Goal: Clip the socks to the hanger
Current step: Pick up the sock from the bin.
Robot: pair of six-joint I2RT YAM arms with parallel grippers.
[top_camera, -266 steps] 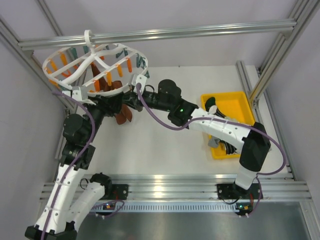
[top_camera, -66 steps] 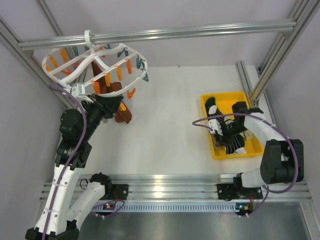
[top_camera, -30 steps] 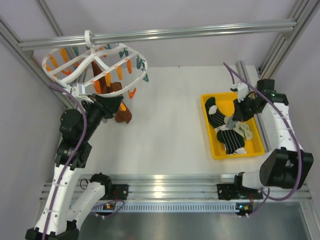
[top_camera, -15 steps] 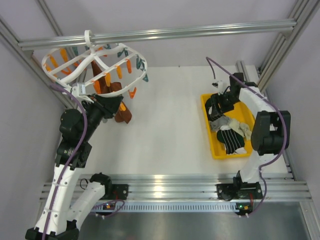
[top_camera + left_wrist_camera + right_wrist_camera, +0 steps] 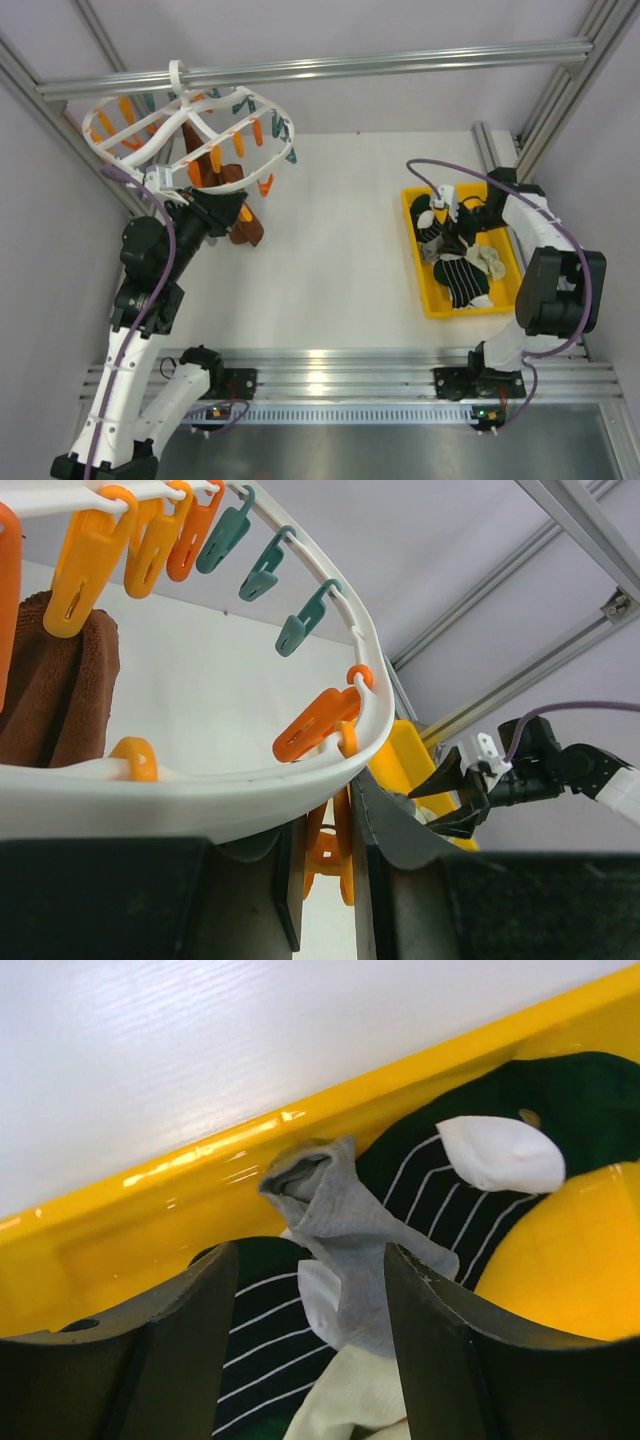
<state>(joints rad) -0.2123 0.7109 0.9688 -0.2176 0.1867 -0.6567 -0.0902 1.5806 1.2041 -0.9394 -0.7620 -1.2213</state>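
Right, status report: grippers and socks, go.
Left gripper shut on an orange clip under the hanger rim. Right gripper open, astride the grey sock in the yellow tray, not gripped yet. Nothing in the way.

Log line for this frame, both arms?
left gripper: shut on orange clip below hanger | right gripper: open, hovering over grey sock in yellow tray | no sock lifted yet

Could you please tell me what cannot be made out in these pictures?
Left gripper: left wrist view, the hanger covers its fingertips; hold on the orange clip unclear.
Socks: right wrist view, the right gripper and picture edges cut off the pile; count unclear.
Brown cloth: left wrist view, cut by the left edge.
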